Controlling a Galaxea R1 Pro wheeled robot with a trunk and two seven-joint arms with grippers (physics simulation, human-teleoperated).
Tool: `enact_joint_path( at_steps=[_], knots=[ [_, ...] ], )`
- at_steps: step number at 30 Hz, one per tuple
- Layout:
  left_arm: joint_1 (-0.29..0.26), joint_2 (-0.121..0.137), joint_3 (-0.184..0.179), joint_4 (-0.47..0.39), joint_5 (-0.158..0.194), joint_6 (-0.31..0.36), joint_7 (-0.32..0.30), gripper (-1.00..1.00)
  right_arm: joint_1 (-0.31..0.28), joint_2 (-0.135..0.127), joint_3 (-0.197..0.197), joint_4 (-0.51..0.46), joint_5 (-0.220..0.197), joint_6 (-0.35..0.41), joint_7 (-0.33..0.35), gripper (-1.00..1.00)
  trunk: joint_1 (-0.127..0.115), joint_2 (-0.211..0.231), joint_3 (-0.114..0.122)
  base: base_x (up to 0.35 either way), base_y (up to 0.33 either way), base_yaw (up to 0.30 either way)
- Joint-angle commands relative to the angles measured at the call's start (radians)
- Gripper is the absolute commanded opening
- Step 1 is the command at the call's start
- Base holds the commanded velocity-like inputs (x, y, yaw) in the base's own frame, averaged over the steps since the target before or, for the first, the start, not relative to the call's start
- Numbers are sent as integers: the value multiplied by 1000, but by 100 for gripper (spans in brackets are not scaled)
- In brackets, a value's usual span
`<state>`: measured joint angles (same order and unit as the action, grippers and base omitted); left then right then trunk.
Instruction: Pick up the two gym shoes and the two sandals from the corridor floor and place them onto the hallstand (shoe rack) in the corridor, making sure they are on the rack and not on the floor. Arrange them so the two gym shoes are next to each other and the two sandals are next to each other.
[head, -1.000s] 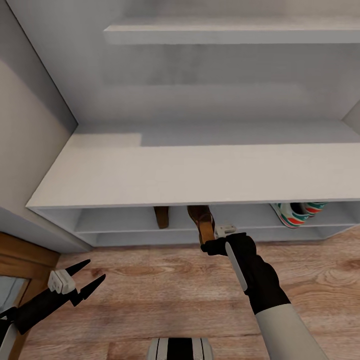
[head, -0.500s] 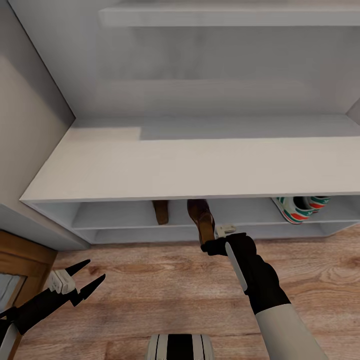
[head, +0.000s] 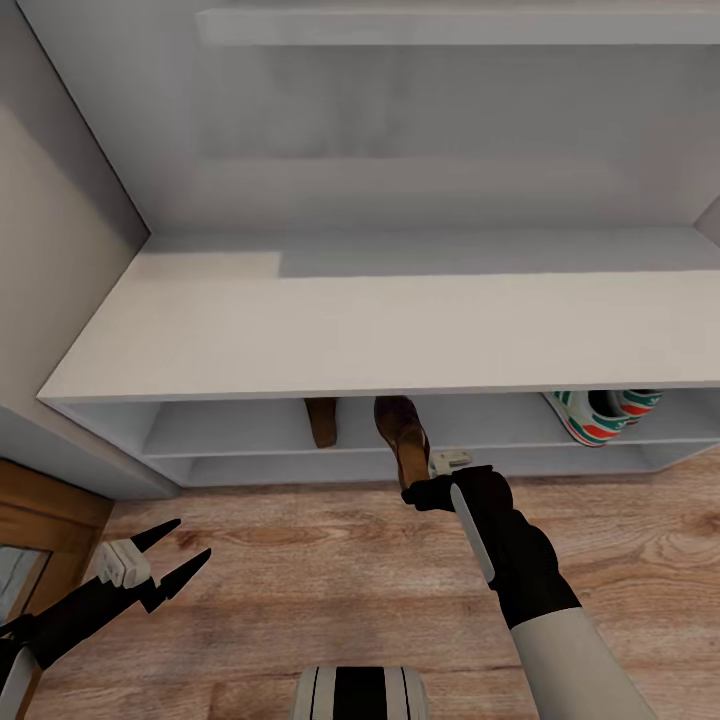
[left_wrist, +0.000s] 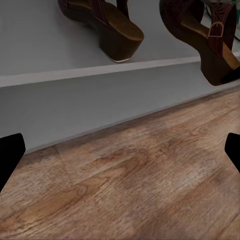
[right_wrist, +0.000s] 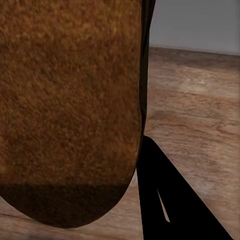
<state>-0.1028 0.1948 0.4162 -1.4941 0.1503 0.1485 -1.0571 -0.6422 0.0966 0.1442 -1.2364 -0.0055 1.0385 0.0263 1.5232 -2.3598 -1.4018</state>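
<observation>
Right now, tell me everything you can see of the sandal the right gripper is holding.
The held sandal is dark brown leather with a tan footbed, a buckled strap and a thick wedge heel. The right gripper grips its heel end, which sticks out past the rack's front edge over the floor. Its toe points into the upper shelf, under the top board. It sits tilted, beside the other sandal and apart from it.

light: even, soft | shadows: faint under rack top | blur: slight, compression
</observation>
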Motion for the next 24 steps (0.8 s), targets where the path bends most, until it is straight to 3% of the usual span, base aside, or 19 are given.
enact_joint_path(
  at_steps=[1,11,24],
  knots=[
    [0,0,0,0,0,0,0,100,0,0,0,0,-1,0,0,-100,0,0,0,9,5,0],
    [0,0,-2,0,0,0,0,100,0,0,0,0,-2,0,0,-100,0,0,0,200,135,0],
    [0,1,-6,0,0,0,0,100,0,0,0,0,-2,0,0,-100,0,0,0,41,30,0]
  ],
)
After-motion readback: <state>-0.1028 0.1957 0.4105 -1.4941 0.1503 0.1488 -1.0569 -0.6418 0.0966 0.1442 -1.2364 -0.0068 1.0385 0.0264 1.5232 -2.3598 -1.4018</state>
